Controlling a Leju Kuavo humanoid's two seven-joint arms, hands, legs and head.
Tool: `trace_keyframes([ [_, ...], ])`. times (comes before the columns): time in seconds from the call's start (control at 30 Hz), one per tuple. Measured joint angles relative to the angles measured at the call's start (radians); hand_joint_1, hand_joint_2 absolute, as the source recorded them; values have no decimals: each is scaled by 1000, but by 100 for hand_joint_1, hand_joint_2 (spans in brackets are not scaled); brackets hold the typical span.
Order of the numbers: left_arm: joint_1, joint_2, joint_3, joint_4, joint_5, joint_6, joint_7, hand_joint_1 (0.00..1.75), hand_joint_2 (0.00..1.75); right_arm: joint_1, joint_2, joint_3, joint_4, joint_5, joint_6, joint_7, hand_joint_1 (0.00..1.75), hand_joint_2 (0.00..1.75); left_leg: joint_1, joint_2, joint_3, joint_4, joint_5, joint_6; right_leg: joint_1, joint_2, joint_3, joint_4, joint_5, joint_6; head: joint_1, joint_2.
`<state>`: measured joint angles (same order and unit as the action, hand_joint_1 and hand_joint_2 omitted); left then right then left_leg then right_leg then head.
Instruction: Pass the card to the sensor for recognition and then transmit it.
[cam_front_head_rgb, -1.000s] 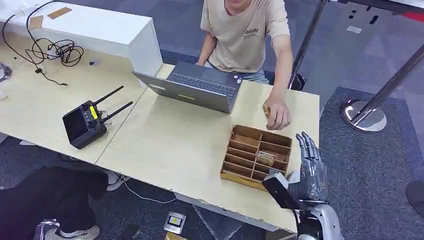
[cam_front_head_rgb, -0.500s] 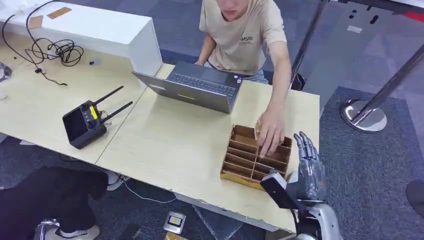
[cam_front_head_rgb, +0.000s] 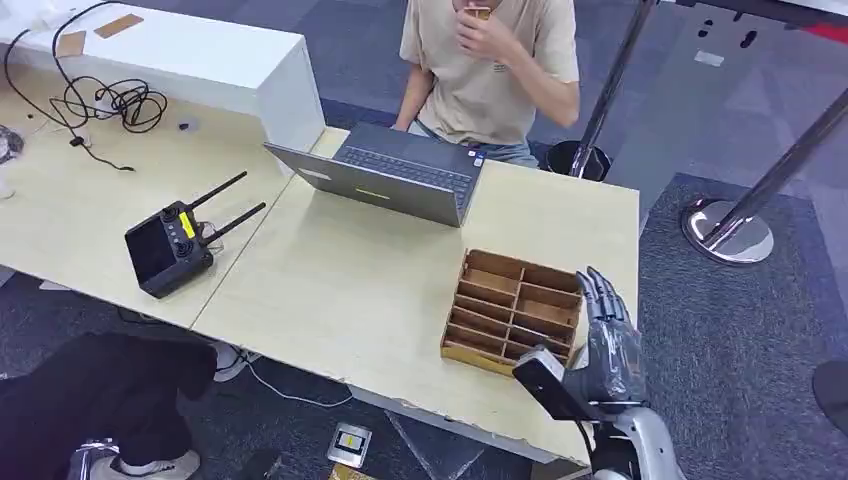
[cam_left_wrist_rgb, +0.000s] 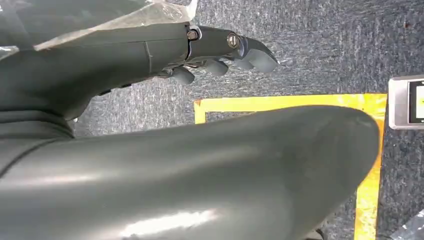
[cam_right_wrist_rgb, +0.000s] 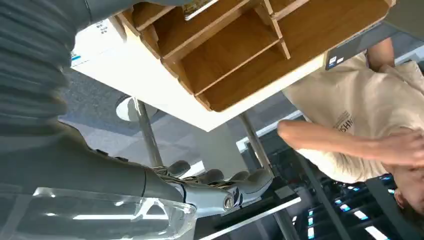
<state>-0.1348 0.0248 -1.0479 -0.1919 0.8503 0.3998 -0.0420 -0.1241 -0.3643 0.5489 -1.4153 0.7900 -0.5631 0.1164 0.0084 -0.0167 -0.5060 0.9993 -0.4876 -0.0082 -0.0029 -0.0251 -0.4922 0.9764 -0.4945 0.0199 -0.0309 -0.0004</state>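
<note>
A wooden divided box (cam_front_head_rgb: 512, 310) stands near the table's right front corner. My right hand (cam_front_head_rgb: 608, 345) stands upright just right of it, fingers straight and apart, holding nothing. The right wrist view has the same hand (cam_right_wrist_rgb: 220, 189) beside the box (cam_right_wrist_rgb: 240, 50), and a thin pale item (cam_right_wrist_rgb: 199, 7) lies in one compartment; I cannot tell whether it is a card. The person (cam_front_head_rgb: 490, 70) behind the laptop holds a small brownish thing (cam_front_head_rgb: 480, 12) up near the face. My left hand (cam_left_wrist_rgb: 220, 47) hangs over the carpet with nothing in it.
An open laptop (cam_front_head_rgb: 400, 175) sits at the table's far side, and a black remote controller (cam_front_head_rgb: 170, 245) with antennas on the left. A white box (cam_front_head_rgb: 200, 60) and cables (cam_front_head_rgb: 110, 100) lie far left. A stanchion base (cam_front_head_rgb: 728, 232) stands on the right, and a small device (cam_front_head_rgb: 350, 443) lies on the floor.
The person's hand reached into the wooden box, then lifted away to the face with a small brownish thing. My right hand edged slightly left, closer to the box.
</note>
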Motion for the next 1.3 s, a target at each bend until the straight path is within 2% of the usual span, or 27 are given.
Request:
trace_keyframes([
  [0.17,-1,0,0,0,0,0,0,0,0,0,-5,8,0,0,8,7,0,175,0,0,0,0,0,0,0,0,0,0,0,0,0,0],
  [0.2,-1,0,0,0,0,0,0,0,0,0,-6,10,0,0,8,8,7,175,0,0,0,0,0,0,0,0,0,0,0,0,0,0],
  [0.33,-1,0,0,0,0,0,0,0,0,0,-9,15,0,0,8,10,16,175,0,0,0,0,0,0,0,0,0,0,0,0,0,0],
  [0.37,-1,0,0,0,0,0,0,0,0,0,-9,16,0,0,8,10,33,175,0,0,0,0,0,0,0,0,0,0,0,0,0,0],
  [0.4,-1,0,0,0,0,0,0,0,0,0,-10,17,-1,0,8,10,33,175,0,0,0,0,0,0,0,0,0,0,0,0,0,0],
  [0.43,-1,0,0,0,0,0,0,0,0,0,-10,17,-1,0,8,11,106,175,0,0,0,0,0,0,0,0,0,0,0,0,0,0],
  [0.47,-1,0,0,0,0,0,0,0,0,0,-11,18,-1,0,8,11,148,175,0,0,0,0,0,0,0,0,0,0,0,0,0,0],
  [0.57,-1,0,0,0,0,0,0,0,0,0,-14,21,-1,0,8,13,141,175,0,0,0,0,0,0,0,0,0,0,0,0,0,0],
  [0.67,-1,0,0,0,0,0,0,0,0,0,-14,22,-1,0,6,18,147,175,0,0,0,0,0,0,0,0,0,0,0,0,0,0],
  [0.7,-1,0,0,0,0,0,0,0,0,0,-14,22,-1,0,6,18,140,175,0,0,0,0,0,0,0,0,0,0,0,0,0,0],
  [0.73,-1,0,0,0,0,0,0,0,0,0,-14,22,-1,0,6,18,117,175,0,0,0,0,0,0,0,0,0,0,0,0,0,0],
  [0.77,-1,0,0,0,0,0,0,0,0,0,-14,22,-1,0,6,18,117,175,0,0,0,0,0,0,0,0,0,0,0,0,0,0],
  [0.8,-1,0,0,0,0,0,0,0,0,0,-14,22,-1,0,5,18,91,175,0,0,0,0,0,0,0,0,0,0,0,0,0,0],
  [0.9,-1,0,0,0,0,0,0,0,0,1,-14,22,-1,0,4,19,82,175,0,0,0,0,0,0,0,0,0,0,0,0,0,0],
  [1.0,-1,0,0,0,0,0,0,0,0,1,-15,22,-1,0,3,19,84,175,0,0,0,0,0,0,0,0,0,0,0,0,0,0],
  [1.03,-1,0,0,0,0,0,0,0,0,1,-15,22,-1,0,3,19,75,175,0,0,0,0,0,0,0,0,0,0,0,0,0,0],
  [1.07,-1,0,0,0,0,0,0,0,0,1,-15,22,-1,0,3,19,73,175,0,0,0,0,0,0,0,0,0,0,0,0,0,0],
  [1.1,-1,0,0,0,0,0,0,0,0,1,-16,22,-1,0,3,19,91,175,0,0,0,0,0,0,0,0,0,0,0,0,0,0],
  [1.13,-1,0,0,0,0,0,0,0,0,1,-16,22,-1,0,3,19,98,175,0,0,0,0,0,0,0,0,0,0,0,0,0,0],
  [1.17,-1,0,0,0,0,0,0,0,0,1,-16,22,-1,0,3,19,98,175,0,0,0,0,0,0,0,0,0,0,0,0,0,0],
  [1.2,-1,0,0,0,0,0,0,0,0,1,-16,22,-1,0,3,19,72,175,0,0,0,0,0,0,0,0,0,0,0,0,0,0],
  [1.23,-1,0,0,0,0,0,0,0,0,1,-17,22,-1,0,3,19,63,175,0,0,0,0,0,0,0,0,0,0,0,0,0,0],
  [1.3,-1,0,0,0,0,0,0,0,0,1,-18,22,-1,0,3,19,70,175,0,0,0,0,0,0,0,0,0,0,0,0,0,0],
])
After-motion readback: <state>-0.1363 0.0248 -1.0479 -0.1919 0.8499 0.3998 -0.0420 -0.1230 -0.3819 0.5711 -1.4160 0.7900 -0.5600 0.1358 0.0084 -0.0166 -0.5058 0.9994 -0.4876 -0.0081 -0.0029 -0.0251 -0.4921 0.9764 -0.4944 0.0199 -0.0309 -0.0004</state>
